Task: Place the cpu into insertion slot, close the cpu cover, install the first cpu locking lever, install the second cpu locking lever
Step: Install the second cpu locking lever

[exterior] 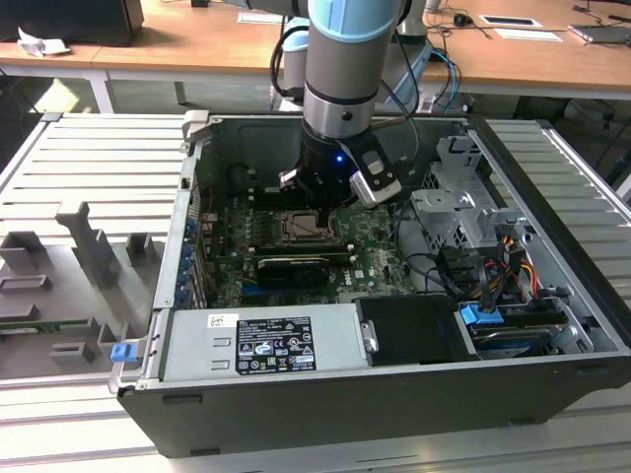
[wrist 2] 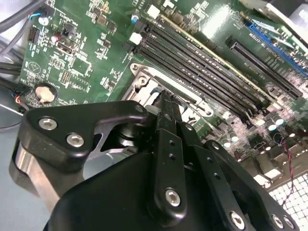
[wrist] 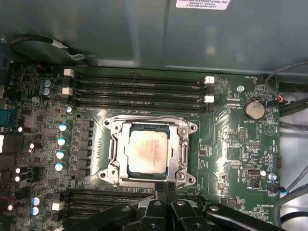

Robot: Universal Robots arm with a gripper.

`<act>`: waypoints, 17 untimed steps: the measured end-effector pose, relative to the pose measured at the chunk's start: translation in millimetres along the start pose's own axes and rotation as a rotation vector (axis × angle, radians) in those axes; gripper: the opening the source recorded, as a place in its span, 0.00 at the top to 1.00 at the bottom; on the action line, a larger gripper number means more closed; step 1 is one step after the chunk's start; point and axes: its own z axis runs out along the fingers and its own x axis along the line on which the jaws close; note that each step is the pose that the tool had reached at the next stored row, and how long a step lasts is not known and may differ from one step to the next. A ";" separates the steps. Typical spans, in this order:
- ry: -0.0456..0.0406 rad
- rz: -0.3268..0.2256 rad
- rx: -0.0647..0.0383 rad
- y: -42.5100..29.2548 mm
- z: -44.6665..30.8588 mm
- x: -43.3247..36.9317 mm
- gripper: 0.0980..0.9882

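The cpu (wrist: 147,153) is seen seated in its socket, the cpu cover (wrist: 150,126) closed around it. The gripper (wrist: 166,186), fingers pressed together, is poised at the socket's edge; a slip could scrape the board.

A wooden desk (exterior: 197,44) stands behind the grey slatted table (exterior: 89,158).

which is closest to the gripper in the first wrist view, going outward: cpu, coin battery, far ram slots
Measured from the gripper:
1. cpu, seated in the socket just beyond the fingertips.
2. coin battery, off to one side on the board.
3. far ram slots, past the socket; its order with the battery is too close to call.
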 end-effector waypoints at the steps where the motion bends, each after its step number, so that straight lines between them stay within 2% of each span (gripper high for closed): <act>1: -0.0012 0.000 -0.024 -2.8 0.4 0.2 0.99; 2: -0.0016 0.000 -0.029 -4.1 1.0 0.4 0.99; 8: -0.0016 0.000 -0.029 -9.4 0.8 1.1 0.99; 13: -0.0016 0.000 -0.029 -18.4 -0.1 3.9 0.99; 15: -0.0016 0.000 -0.030 -20.4 -0.2 6.4 0.99; 17: -0.0019 0.000 -0.036 -20.2 0.0 15.4 0.99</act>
